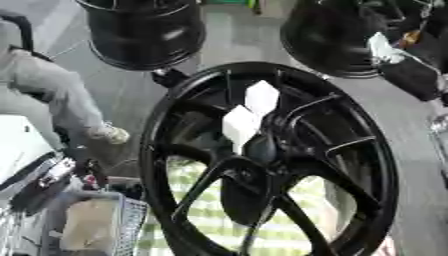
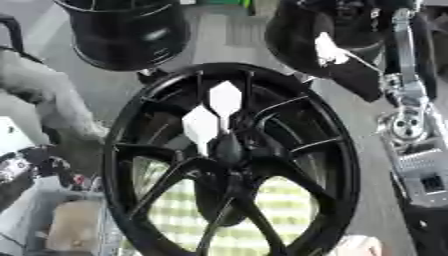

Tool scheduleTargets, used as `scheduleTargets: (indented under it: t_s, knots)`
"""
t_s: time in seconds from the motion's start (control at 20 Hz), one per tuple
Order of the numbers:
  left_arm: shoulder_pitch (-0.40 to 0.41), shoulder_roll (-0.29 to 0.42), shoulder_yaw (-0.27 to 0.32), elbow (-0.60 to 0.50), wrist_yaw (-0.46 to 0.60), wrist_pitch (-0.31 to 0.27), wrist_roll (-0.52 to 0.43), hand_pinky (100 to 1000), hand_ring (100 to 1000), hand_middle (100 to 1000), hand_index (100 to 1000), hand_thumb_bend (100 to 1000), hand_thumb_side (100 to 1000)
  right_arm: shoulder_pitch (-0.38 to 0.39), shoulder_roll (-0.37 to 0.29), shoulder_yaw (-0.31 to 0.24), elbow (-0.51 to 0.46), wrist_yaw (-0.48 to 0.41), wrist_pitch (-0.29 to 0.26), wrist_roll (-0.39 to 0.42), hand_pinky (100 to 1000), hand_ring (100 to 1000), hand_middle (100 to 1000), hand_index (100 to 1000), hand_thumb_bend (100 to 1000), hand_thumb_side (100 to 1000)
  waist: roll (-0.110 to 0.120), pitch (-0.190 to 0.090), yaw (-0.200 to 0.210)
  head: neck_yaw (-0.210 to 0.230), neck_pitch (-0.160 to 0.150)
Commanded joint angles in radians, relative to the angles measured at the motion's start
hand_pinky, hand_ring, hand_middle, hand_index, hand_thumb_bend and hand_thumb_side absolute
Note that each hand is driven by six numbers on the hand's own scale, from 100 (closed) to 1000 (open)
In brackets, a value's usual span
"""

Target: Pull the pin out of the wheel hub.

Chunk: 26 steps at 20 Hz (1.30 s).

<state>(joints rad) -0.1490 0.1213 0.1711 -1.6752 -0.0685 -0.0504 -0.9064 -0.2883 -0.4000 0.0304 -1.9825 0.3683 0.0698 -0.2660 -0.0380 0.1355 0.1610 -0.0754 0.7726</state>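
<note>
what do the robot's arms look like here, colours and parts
The right arm runs down the right edge of the right eye view: silver metal links, a round silver joint, then a grey plate with a dark square, and black below. The left arm at lower left looks black with a silver piece. Neither hand can be made out.

We see a glossy black wheel hub [image 1: 289,165], spoked, upright and tilted, filling the view's centre. Two white, hexagon-ended pins [image 2: 225,98] protrude near its centre, one just above the other.
</note>
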Motion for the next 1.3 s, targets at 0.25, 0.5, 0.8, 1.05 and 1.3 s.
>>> scheduleTargets:
  t_s: [0.25, 0.5, 0.8, 1.05, 1.3]
  knots:
    - [-0.007, 0.004, 0.002, -0.021, 0.005, 0.004, -0.001, 604, 478, 635, 740, 100, 879, -0.006, -0.010, -0.014, -0.017, 0.003, -0.001, -0.008, 524, 430, 749, 895, 246, 304, 0.004, -0.014, 0.001, -0.005, -0.003]
    - [-0.007, 0.003, 0.003, -0.021, 0.006, 0.005, -0.001, 605, 478, 636, 740, 100, 876, -0.007, -0.016, -0.011, -0.017, 0.002, 0.000, -0.004, 524, 428, 751, 898, 245, 303, 0.005, -0.016, 0.002, -0.002, -0.003]
    - [-0.007, 0.005, -0.003, -0.021, 0.005, 0.005, -0.001, 605, 479, 637, 740, 100, 877, -0.027, -0.212, 0.043, -0.017, -0.045, 0.061, 0.140, 520, 410, 764, 917, 255, 312, 0.000, -0.019, 0.011, -0.006, -0.003]
    - [-0.009, 0.010, -0.008, -0.021, 0.003, 0.003, -0.001, 605, 480, 638, 740, 100, 878, -0.081, -0.466, 0.121, -0.017, -0.145, 0.118, 0.361, 553, 414, 784, 930, 275, 325, -0.007, -0.017, 0.023, -0.008, -0.003]
    - [-0.013, 0.016, -0.017, -0.019, -0.002, 0.000, -0.001, 605, 480, 639, 741, 100, 879, -0.194, -0.582, 0.208, -0.017, -0.192, 0.172, 0.614, 594, 426, 810, 948, 306, 312, -0.017, -0.013, 0.037, -0.017, -0.003]
